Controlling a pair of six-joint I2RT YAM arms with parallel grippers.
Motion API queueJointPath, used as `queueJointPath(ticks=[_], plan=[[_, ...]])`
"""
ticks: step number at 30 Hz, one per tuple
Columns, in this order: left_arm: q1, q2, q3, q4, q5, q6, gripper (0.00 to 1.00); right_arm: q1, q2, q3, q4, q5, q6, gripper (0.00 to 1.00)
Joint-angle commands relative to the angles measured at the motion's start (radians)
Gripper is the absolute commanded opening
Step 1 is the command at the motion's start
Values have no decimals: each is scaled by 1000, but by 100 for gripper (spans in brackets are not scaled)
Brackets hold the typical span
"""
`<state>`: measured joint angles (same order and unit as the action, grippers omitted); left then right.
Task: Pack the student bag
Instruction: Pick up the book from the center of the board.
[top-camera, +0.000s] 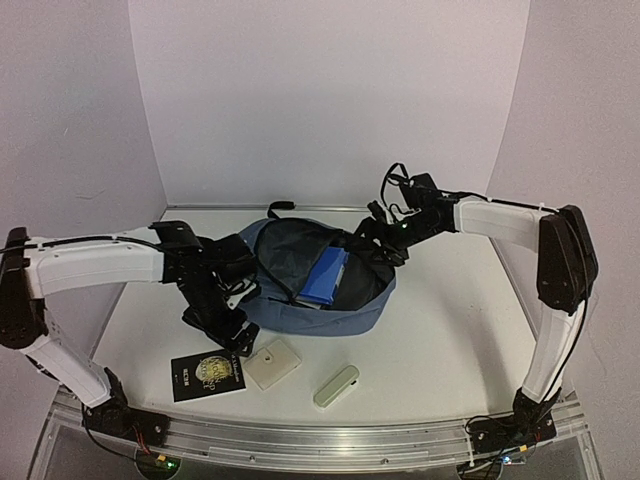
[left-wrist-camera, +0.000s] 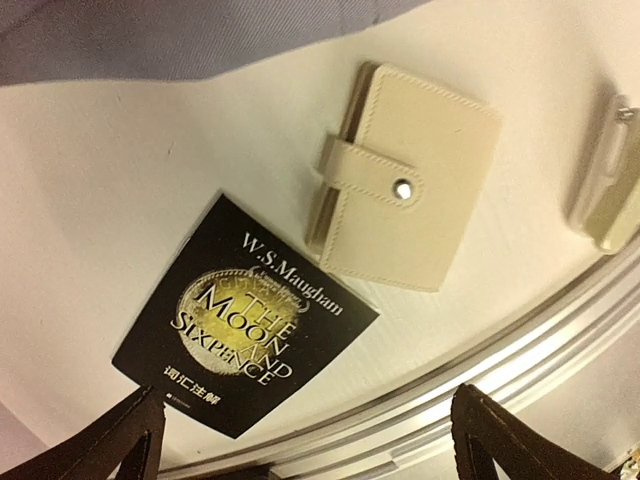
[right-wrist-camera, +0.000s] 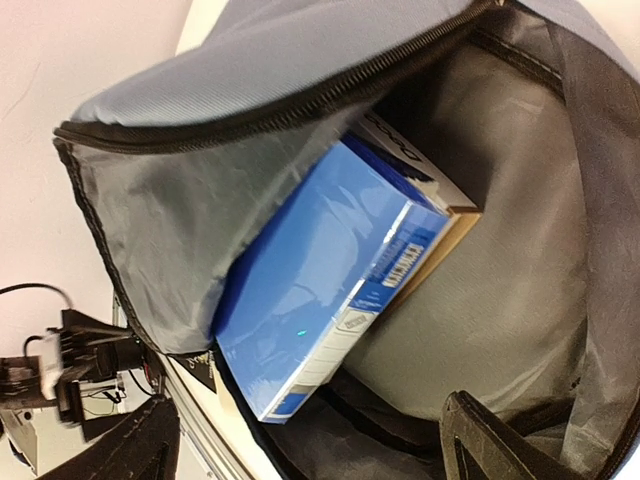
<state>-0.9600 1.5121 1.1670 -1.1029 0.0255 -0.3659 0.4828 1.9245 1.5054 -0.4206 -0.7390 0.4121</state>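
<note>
Well, at the left of the overhead frame my left pincer (top-camera: 232, 335) hangs spread wide with nothing in it. Its dark tips show in the two lower corners of its own wrist view. Below it, lower left of centre, a black paperback (top-camera: 208, 375) lies flat on the white table (top-camera: 450, 330) with its gold-lettered cover up. Just right of the paperback, and touching it, sits a cream snap wallet (top-camera: 272, 362), closed. Further right lies a cream oblong case (top-camera: 336, 385), near the front rail (top-camera: 300, 440). In the middle of the frame, behind these three, the student bag (top-camera: 345, 310) lies on the table with its main zip open. A bright-blue book (top-camera: 322, 277) rests inside the opening, on top of a second item of which only a tan edge and part of a lettered face show. At the upper right of the bag my right pincer (top-camera: 368, 245) is spread wide too and empty, its tips at the mouth of the bag.
</note>
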Motion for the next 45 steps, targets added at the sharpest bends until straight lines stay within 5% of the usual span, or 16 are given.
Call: queueJointPath(ticks=[1, 20, 31, 45], plan=[[-20, 118, 43, -99, -41, -6, 100, -2, -60, -14, -1, 17, -25, 90], [-129, 372, -29, 45, -148, 98, 100, -55, -49, -21, -2, -16, 0, 90], [23, 269, -22, 136, -138, 244, 100, -55, -45, -22, -2, -22, 5, 90], [107, 368, 32, 161, -138, 297, 100, -62, -77, -35, -7, -23, -4, 90]])
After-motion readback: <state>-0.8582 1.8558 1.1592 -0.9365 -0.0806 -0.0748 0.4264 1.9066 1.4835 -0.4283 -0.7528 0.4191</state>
